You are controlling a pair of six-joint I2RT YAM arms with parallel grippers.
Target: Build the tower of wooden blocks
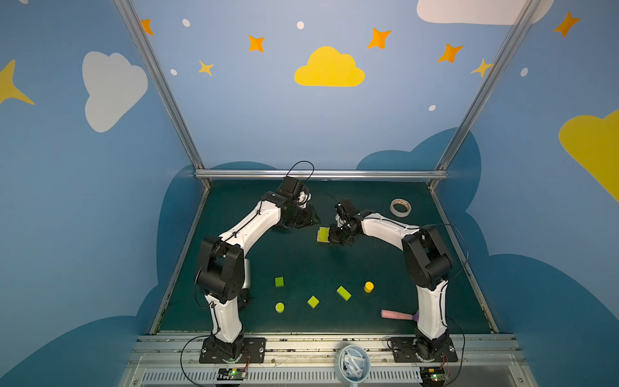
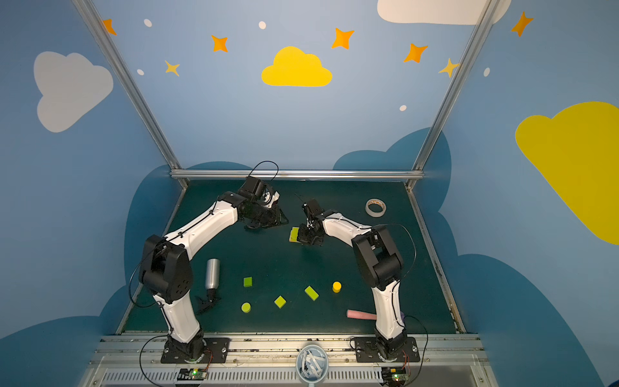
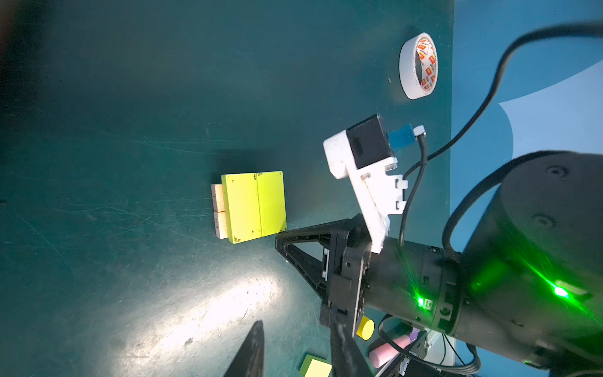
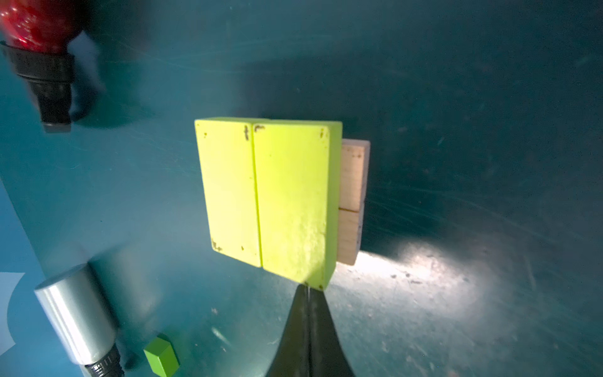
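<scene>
Right now the tower point(image 1: 322, 234) sits mid-table toward the far side, between the two arms. Two tan bars point(image 4: 353, 182) lie side by side as the base, and two lime-green bars point(image 4: 261, 196) lie crosswise on top, probably so each top bar bridges both base bars. The right gripper point(image 4: 308, 293) has its jaws clenched together and empty, with the tips touching a corner of the top layer; it looks like a pusher squaring that layer. The left gripper point(image 1: 313, 218) hangs just beside the tower, jaws parted, nothing between them, likely on standby. That makes four blocks stacked. Five are loose on the near half, spread apart for easy picks: a lime-green cube point(image 1: 279, 281), a second cube point(image 1: 313, 301), a loose lime bar point(image 1: 344, 293), a lime cylinder point(image 1: 279, 307) and a yellow cylinder point(image 1: 368, 286). Total nine. Non-task items: one tape roll point(image 1: 400, 207), one pink-handled tool point(image 1: 397, 315), one silver cylinder point(image 2: 212, 273), one red tool point(image 4: 36, 23).
</scene>
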